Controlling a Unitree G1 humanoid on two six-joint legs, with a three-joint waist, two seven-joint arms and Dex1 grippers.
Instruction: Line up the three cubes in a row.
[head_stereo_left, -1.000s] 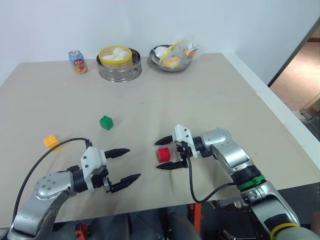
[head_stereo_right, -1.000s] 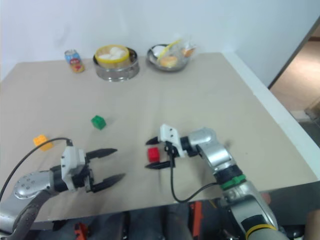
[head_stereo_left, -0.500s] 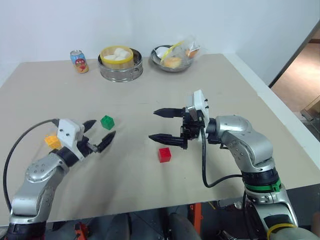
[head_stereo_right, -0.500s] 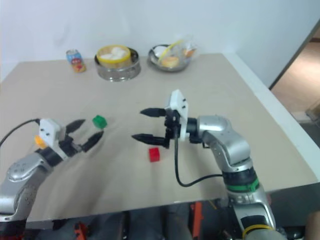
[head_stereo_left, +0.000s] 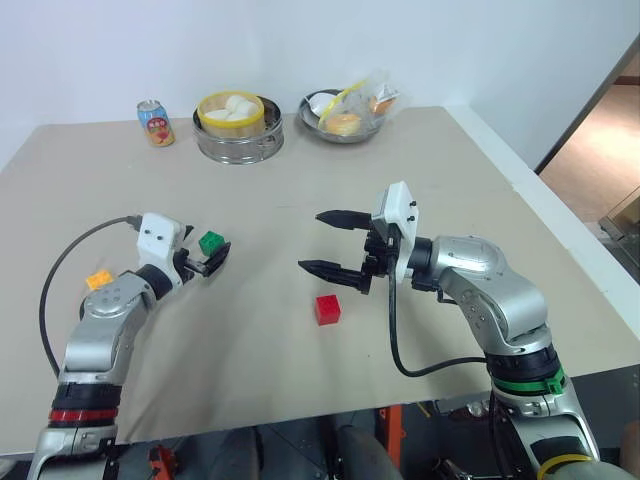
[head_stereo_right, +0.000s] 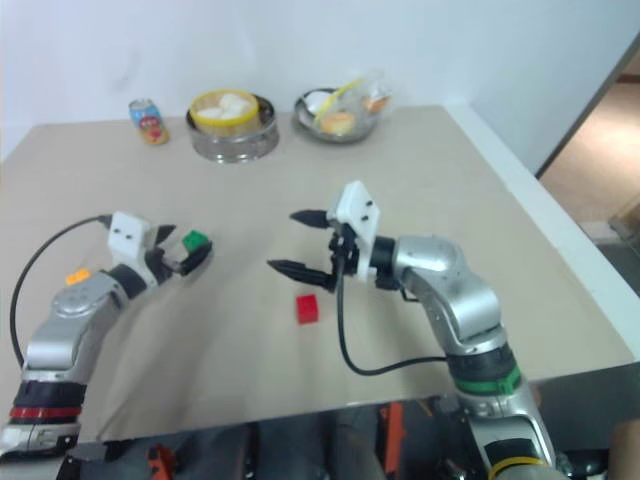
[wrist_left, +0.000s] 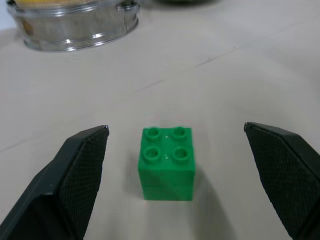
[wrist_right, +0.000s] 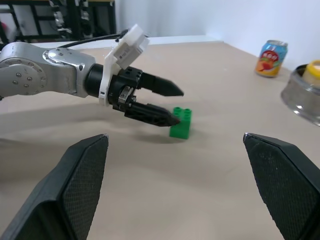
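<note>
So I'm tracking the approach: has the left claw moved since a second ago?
Yes. The left claw has moved away from the table's near edge, up to the green cube.

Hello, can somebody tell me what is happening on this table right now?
A two-armed robot is arranging three toy cubes into a row. Its left gripper is open with a finger on either side of the green cube, not yet closed on it. The right gripper hangs open above the table, holding nothing, with the red cube sitting on the table below it. The orange cube lies apart, beside the left arm. The cubes are not lined up yet.
</note>
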